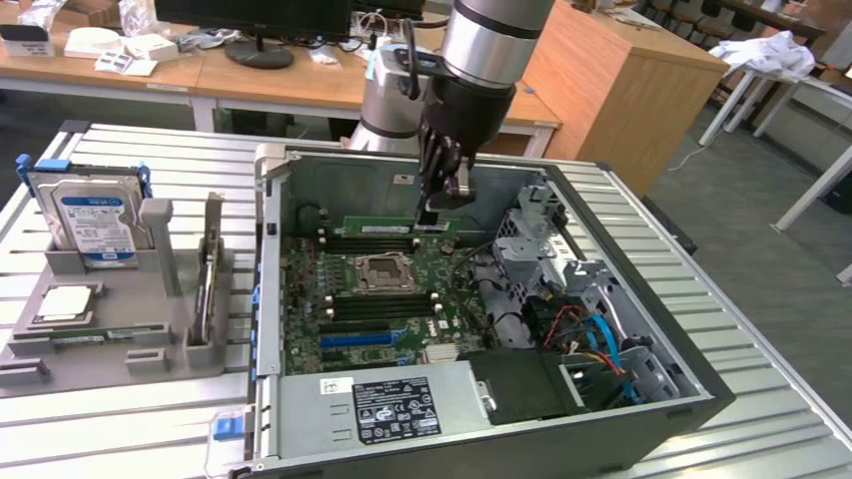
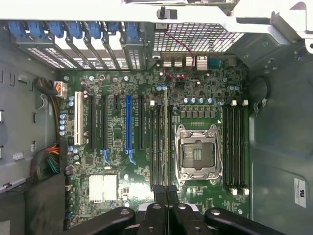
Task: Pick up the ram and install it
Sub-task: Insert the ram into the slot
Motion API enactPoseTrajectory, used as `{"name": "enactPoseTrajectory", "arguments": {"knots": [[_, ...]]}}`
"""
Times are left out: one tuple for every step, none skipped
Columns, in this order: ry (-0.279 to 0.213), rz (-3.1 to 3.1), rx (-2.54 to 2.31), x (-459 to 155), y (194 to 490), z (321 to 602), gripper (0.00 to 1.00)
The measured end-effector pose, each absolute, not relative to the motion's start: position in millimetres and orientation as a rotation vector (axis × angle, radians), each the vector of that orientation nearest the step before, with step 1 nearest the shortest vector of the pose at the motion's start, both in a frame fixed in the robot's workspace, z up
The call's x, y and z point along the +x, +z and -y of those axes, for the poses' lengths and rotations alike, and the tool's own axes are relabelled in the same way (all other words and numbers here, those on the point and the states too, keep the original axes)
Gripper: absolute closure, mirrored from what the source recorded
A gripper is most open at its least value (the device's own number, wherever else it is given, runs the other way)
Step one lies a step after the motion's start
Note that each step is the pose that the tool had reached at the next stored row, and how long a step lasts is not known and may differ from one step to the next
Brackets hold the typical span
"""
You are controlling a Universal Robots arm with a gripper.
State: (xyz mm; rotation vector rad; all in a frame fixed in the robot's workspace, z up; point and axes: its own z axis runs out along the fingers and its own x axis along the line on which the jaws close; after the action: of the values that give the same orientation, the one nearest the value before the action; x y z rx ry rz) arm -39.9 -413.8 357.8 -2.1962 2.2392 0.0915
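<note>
Above the motherboard [image 1: 309, 299], just over centre in the exterior view, my hand [image 1: 437, 216] is clamped on the ram [image 1: 386, 228]. It stands on edge, long axis level, reaching toward the exterior view's left, parallel to the black memory slots [image 1: 379, 243].

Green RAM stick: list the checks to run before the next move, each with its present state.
1. Gripper shut on the thin green RAM stick: ok.
2. Stick parallel to the black memory slots beside the silver CPU socket: ok.
3. Stick on edge, not lying flat: ok.
4. Stick seated in a slot: not yet.
5. White end latches open: cannot tell.
</note>
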Motion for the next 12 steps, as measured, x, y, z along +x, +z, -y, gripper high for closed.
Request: {"name": "enactPoseTrajectory", "arguments": {"knots": [[0.092,-2.239,-2.196,-40,357,414,0.89],[0.092,-2.239,-2.196,-40,356,414,0.89],[0.092,-2.239,-2.196,-40,355,414,0.89],[0.092,-2.238,-2.196,-40,354,414,0.89],[0.092,-2.238,-2.195,-40,353,414,0.89],[0.093,-2.238,-2.195,-40,352,414,0.89],[0.093,-2.238,-2.195,-40,351,414,0.89],[0.093,-2.237,-2.195,-40,350,414,0.89],[0.093,-2.237,-2.194,-40,349,414,0.89],[0.093,-2.237,-2.194,-40,348,414,0.89],[0.093,-2.237,-2.194,-40,347,414,0.89],[0.093,-2.236,-2.194,-40,346,414,0.89]]}}
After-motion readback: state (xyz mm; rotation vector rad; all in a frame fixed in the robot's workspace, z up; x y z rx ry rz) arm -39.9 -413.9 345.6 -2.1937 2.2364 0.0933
